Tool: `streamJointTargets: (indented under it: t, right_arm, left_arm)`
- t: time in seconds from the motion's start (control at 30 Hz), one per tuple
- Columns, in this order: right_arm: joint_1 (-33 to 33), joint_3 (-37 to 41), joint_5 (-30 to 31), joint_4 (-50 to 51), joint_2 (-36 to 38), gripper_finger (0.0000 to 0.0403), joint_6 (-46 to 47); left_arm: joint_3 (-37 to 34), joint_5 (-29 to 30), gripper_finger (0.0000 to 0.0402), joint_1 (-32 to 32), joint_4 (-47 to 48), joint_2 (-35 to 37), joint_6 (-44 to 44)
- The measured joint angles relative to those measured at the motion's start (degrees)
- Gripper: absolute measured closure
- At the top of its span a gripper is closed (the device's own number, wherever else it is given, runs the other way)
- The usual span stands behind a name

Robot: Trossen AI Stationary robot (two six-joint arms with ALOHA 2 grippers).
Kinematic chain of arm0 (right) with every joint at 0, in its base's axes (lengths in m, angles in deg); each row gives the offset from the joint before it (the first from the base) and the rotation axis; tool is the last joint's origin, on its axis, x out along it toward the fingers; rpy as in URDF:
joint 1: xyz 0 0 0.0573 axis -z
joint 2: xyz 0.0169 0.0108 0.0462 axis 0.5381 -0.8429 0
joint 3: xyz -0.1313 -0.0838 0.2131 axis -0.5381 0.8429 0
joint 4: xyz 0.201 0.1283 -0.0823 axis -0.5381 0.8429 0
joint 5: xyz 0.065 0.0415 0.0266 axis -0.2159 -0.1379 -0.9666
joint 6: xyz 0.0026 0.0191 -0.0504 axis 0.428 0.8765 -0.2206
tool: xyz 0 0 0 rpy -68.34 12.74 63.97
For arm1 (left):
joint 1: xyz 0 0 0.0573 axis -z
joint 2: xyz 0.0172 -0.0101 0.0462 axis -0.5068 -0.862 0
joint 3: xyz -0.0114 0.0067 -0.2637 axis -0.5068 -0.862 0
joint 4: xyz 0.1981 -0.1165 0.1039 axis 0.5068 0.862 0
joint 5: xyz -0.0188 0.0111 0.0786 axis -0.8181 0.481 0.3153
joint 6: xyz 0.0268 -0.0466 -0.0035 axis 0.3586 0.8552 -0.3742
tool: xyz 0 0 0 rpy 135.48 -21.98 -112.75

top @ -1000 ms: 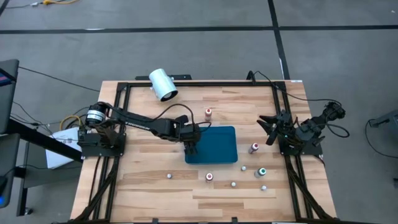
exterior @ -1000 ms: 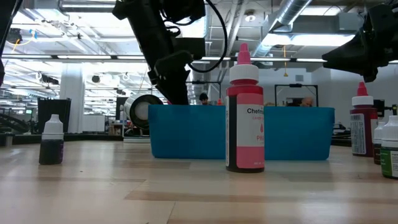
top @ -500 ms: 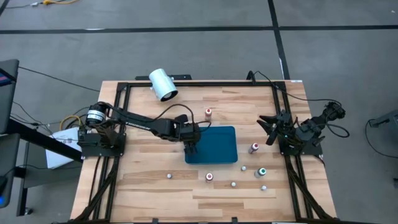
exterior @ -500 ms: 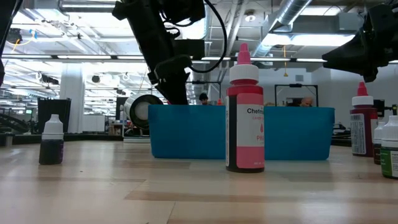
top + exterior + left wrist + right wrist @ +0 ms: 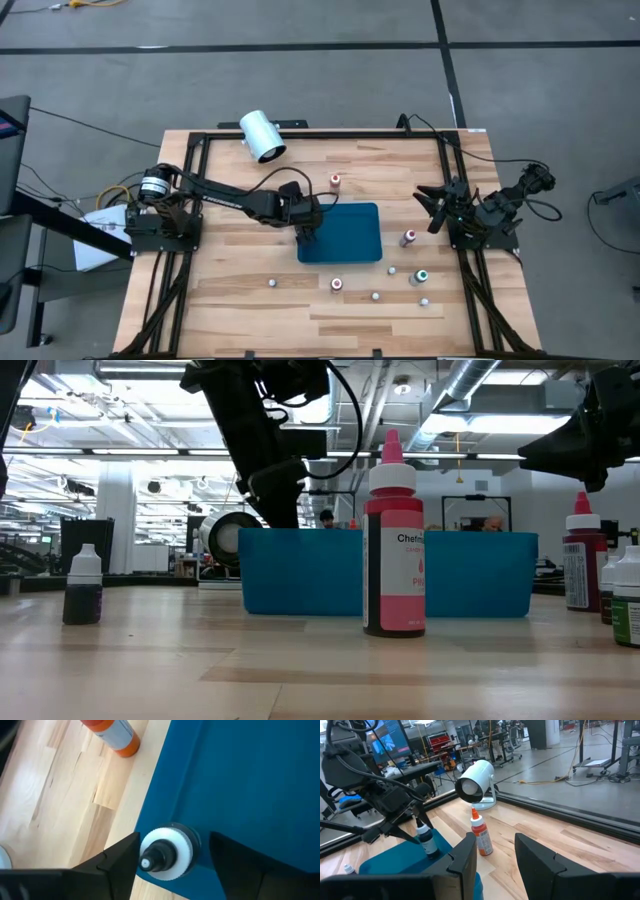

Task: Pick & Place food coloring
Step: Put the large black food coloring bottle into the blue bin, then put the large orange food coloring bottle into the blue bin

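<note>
**Left gripper lets go of a bottle in the tray**

My left gripper [image 5: 306, 236] sits over the teal tray [image 5: 350, 240], at its corner nearest the left arm. Its fingers [image 5: 117, 857] have spread since a second ago and now stand clear on either side of a white-capped bottle [image 5: 165, 852] standing upright just inside the tray wall: released, no longer pinched. From the right wrist camera that bottle [image 5: 426, 837] looks dark blue. The arm itself has hardly moved.

My right gripper [image 5: 437, 205] waits near the worktop's right edge, unchanged, fingers apart and holding nothing.

Around the tray: an orange bottle [image 5: 335, 182] stands just beyond it, toward the big white cylinder [image 5: 262, 136]. A pink-capped bottle [image 5: 394, 535] stands in front of the tray in the low camera, hiding part of its wall; its label starts "Chefm". More small bottles are scattered on the worktop [image 5: 230, 290], among them a green-capped one [image 5: 421, 276].
</note>
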Motion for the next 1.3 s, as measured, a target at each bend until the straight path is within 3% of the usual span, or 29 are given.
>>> streamJointTargets:
  t: [0.37,0.6,0.97,1.3]
  right_arm:
    - [0.00,0.02,-0.03,-0.02,-0.01,0.0280,0.00]
    - [0.00,0.02,-0.04,-0.04,0.00,0.0280,0.00]
    - [-0.01,0.02,-0.06,-0.22,0.01,0.0280,0.00]
    - [0.01,0.02,-0.06,-0.20,0.01,0.0280,0.00]
  left_arm:
    - [0.11,-0.03,0.0136,-0.04,3.22,3.05,0.00]
    - [0.56,-0.11,0.0122,-0.09,5.36,10.14,0.00]
    - [10.52,0.67,0.0120,-0.09,10.47,21.95,0.04]
    - [18.58,0.67,0.0120,-0.09,7.31,23.98,-3.28]
